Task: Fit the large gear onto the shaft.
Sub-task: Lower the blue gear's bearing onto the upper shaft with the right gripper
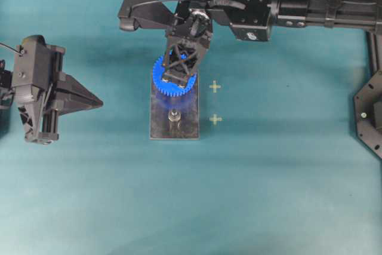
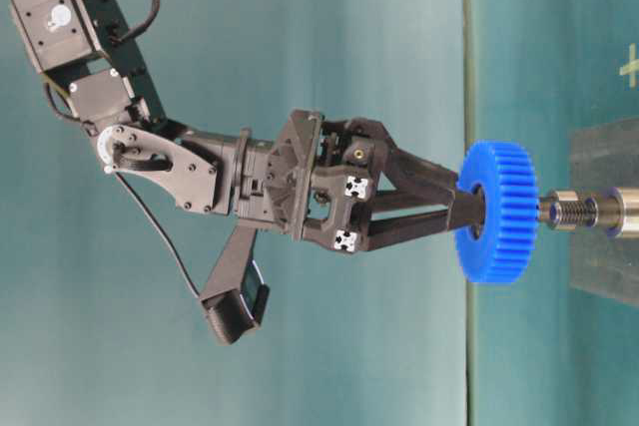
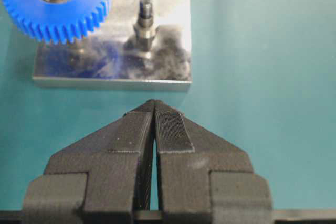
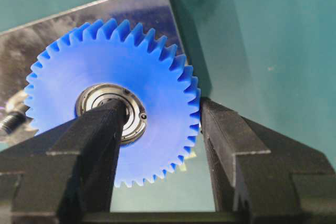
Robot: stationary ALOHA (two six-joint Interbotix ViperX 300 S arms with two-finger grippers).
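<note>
In the overhead view, the large gear [image 1: 173,76] is seen over the far end of the grey plate [image 1: 174,125], which lies near the middle of the desk [image 1: 268,195]. The gear is clamped by the right end effector [image 1: 178,74]. A bare peg [image 1: 173,116] stands toward the plate's near end. The left end effector [image 1: 95,101] is seen well apart near the left edge, its fingers together.

In the table-level view, the gear [image 2: 497,212] is shown raised off the plate.

In the left wrist view, the plate's reflective top [image 3: 113,51] and the threaded tip of the bare peg [image 3: 145,24] are revealed.

In the right wrist view, one finger [image 4: 102,129] is seen at the gear's bearing [image 4: 110,111] and the other [image 4: 220,129] against the outer teeth. The shaft beneath the gear is hidden.
</note>
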